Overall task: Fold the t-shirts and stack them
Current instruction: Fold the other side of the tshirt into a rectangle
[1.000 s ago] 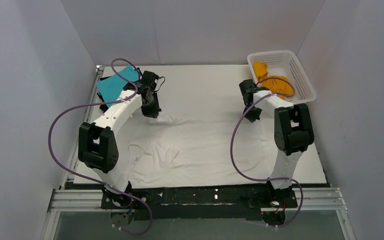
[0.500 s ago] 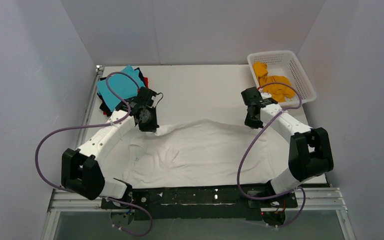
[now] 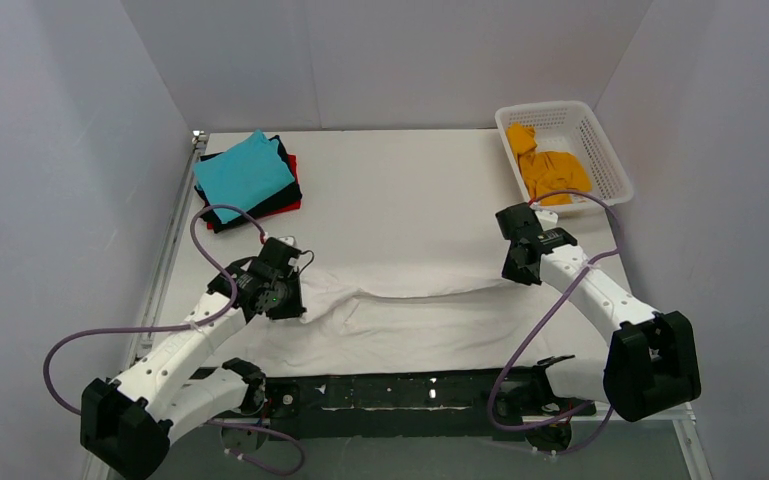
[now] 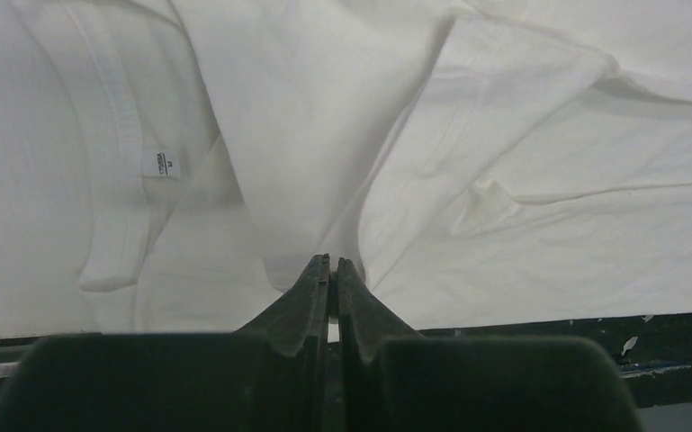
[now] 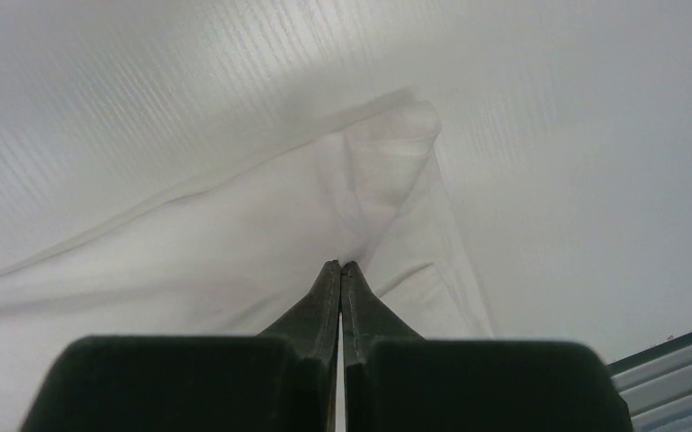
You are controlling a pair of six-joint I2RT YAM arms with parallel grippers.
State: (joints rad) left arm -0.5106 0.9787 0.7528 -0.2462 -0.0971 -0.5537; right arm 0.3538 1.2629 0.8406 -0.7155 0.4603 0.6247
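The large white t-shirt (image 3: 415,315) lies across the near half of the table, its far edge lifted and pulled toward the front. My left gripper (image 3: 292,308) is shut on the shirt's far left edge; the left wrist view shows the cloth (image 4: 342,153) pinched at the fingertips, with the collar label (image 4: 166,163) to the left. My right gripper (image 3: 522,272) is shut on the far right corner, and the right wrist view shows the cloth (image 5: 261,234) bunched at the tips. A folded stack with a teal shirt (image 3: 245,173) on top of black and red ones sits at the far left. An orange shirt (image 3: 550,168) lies in the basket.
The white lattice basket (image 3: 607,158) stands at the far right corner. The black front rail (image 3: 390,392) runs along the near table edge. Purple cables loop off both arms. Grey walls close in the left, right and back.
Both grippers have moved toward the front edge, dragging the white shirt's far edge with them over the rest of the shirt. The teal stack is now uncovered by the left arm.
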